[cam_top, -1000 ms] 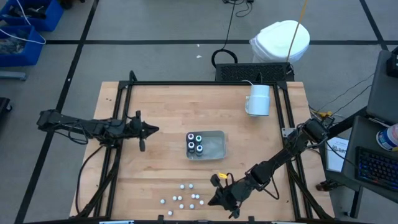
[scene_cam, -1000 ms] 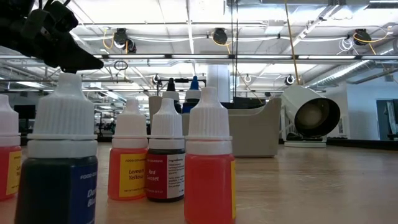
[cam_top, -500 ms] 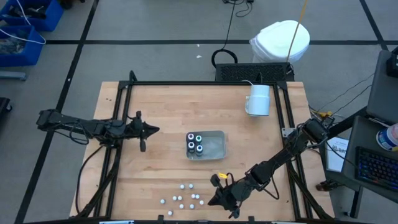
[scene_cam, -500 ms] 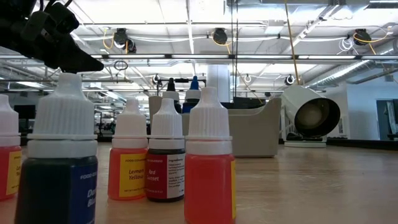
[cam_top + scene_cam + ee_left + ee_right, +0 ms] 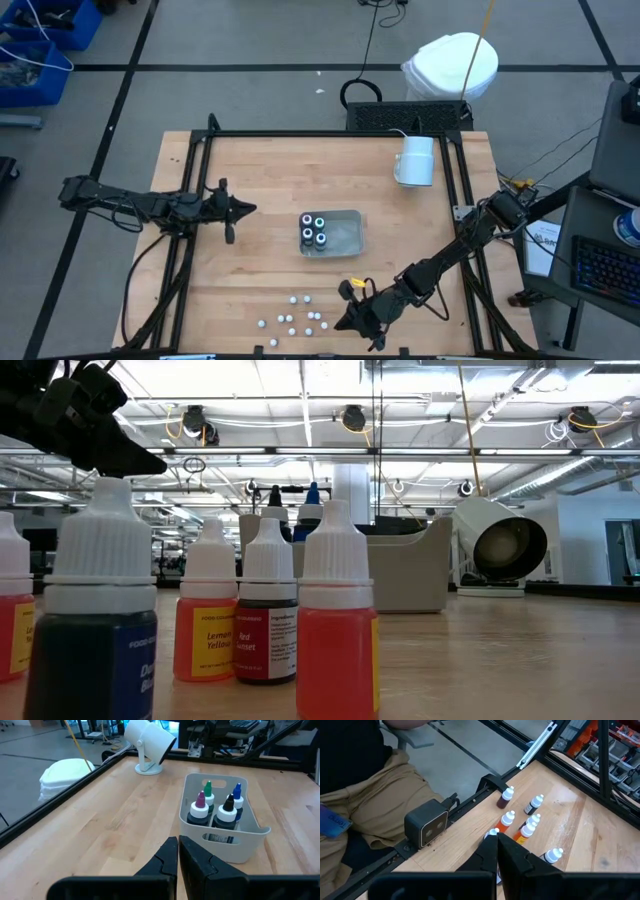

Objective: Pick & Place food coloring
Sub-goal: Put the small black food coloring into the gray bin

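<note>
While the right gripper (image 5: 343,325) hovers shut and empty just right of the dropper bottles (image 5: 298,316), the tray (image 5: 348,234) holds four bottles (image 5: 314,231).

white-capped dropper bottles (image 5: 297,320) upright near table's front edge, four dark bottles (image 5: 314,231) in tray

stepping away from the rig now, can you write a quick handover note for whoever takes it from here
Left hand: shut, empty, parked over the table left of the tray.
Right hand: shut, holding nothing visible, poised just above the dropper bottles at the near edge.
Things: four dark colouring bottles with coloured tips stand in the left end of the tray; about ten white-capped dropper bottles stand loose on the table near the front edge. A white lamp stands at the far right.
Done: four bottles in the tray.
Left: the loose dropper bottles, presumably bound for the tray.
</note>
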`<action>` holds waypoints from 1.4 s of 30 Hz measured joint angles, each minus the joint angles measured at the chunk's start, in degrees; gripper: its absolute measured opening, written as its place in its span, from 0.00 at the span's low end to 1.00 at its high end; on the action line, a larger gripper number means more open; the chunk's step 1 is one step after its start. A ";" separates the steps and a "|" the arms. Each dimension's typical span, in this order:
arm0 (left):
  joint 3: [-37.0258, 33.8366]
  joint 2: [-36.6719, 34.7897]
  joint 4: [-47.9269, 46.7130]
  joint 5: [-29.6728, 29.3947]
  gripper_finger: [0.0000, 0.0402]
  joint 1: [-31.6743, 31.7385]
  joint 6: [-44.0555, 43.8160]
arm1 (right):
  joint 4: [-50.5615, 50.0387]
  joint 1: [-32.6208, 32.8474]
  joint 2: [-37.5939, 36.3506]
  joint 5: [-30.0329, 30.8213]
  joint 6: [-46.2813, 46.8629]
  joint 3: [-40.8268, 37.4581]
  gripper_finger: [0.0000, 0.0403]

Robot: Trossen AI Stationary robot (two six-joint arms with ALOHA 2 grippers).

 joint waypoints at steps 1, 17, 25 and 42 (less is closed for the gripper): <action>0.00 0.00 0.00 0.00 0.06 0.00 0.00 | 0.00 0.00 0.00 0.00 0.00 0.00 0.00; 0.00 0.01 0.02 0.02 0.06 -0.02 -0.92 | 7.60 -1.49 -0.04 0.21 -0.15 -5.26 0.00; 0.00 0.00 0.02 0.02 0.06 -0.02 -1.14 | 12.37 -1.66 -0.04 0.24 -2.40 -7.65 0.00; 0.00 0.02 0.02 0.02 0.06 -0.02 -1.29 | 12.09 -1.64 -0.04 0.24 -2.99 -7.67 0.00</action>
